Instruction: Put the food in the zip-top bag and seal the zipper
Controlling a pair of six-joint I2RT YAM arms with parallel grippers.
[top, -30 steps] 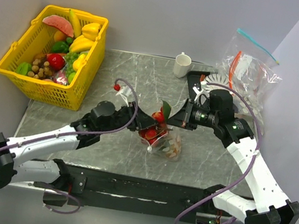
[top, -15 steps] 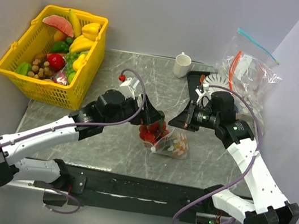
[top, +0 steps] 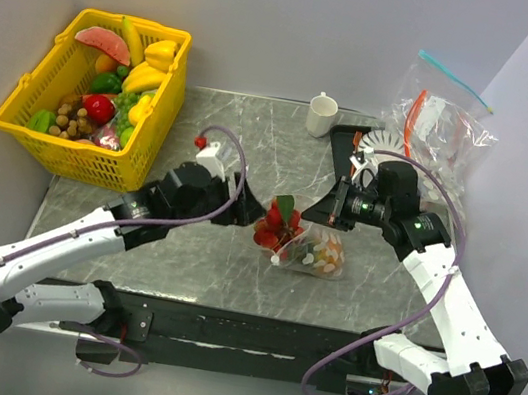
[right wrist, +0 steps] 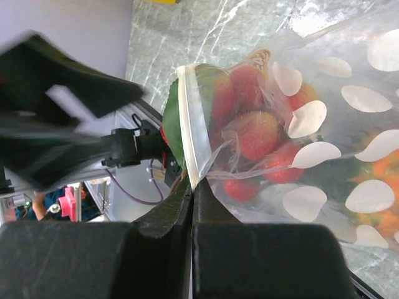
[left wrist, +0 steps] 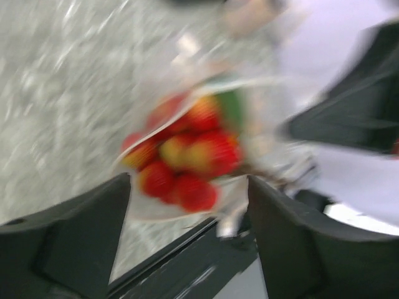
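Observation:
The dotted zip-top bag (top: 320,256) is held up above mid-table, its mouth facing left. My right gripper (top: 320,214) is shut on the far end of its whitish zipper strip (right wrist: 189,131), jaws pressed together (right wrist: 193,187). The red strawberry cluster (top: 278,222) with a green leaf sits in the bag's mouth, and it shows behind the plastic in the right wrist view (right wrist: 255,134). An orange-yellow piece (top: 323,259) shows deeper in the bag. My left gripper (top: 248,217) is open and empty just left of the mouth. Its view is blurred, with the strawberries (left wrist: 184,162) beyond the spread fingers (left wrist: 93,230).
A yellow basket (top: 78,154) with bananas, a watermelon slice, a green pepper and a round red fruit (top: 99,107) stands at the far left. A white cup (top: 322,114) and a pile of other clear bags (top: 439,120) are at the back right.
My left gripper reached to the bag's mouth, then drew back left, open. The strawberries stay in the mouth. The bag and my right gripper shifted a little to the right.

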